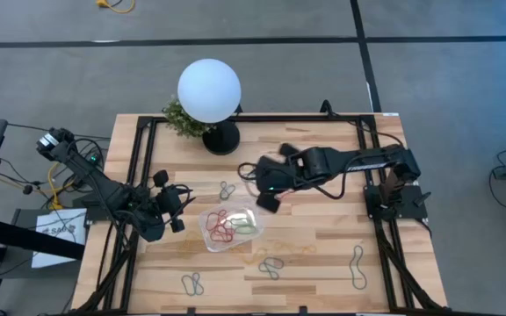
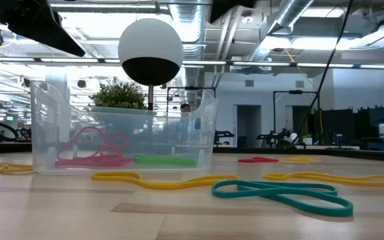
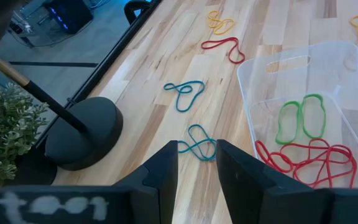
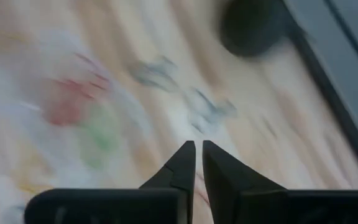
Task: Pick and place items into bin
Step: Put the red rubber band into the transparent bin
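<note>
The items – thin rubber loops – are lying scattered over the wooden table (image 1: 323, 246): a red tangle (image 1: 222, 225) and a green loop (image 1: 245, 226) are already sitting inside the bin (image 1: 209, 239), a small clear tray near the table's middle. Outside it, a grey figure-eight (image 1: 227, 190) is lying just beyond the bin toward the lamp side, another grey loop (image 1: 357, 266) is resting near the right edge, a blue-grey one (image 1: 191, 283) near the front edge, and a teal loop (image 2: 282, 193) with a yellow loop (image 2: 159, 179) are lying in front of the bin in the low view.

The left claw (image 1: 176, 208) is hovering just left of the bin, fingers (image 3: 163, 171) standing apart with a clear gap, holding nothing; a blue loop (image 3: 197, 142) is showing on the table past them. The right claw (image 1: 267, 198) is hanging high over the table beyond the bin's far right corner, fingers nearly closed – only a narrow slit between them – nothing visibly gripped; its wrist view is blurred.

A white globe lamp (image 1: 209, 90) on a black base and a small green plant (image 1: 181, 118) are standing at the table's far side.
</note>
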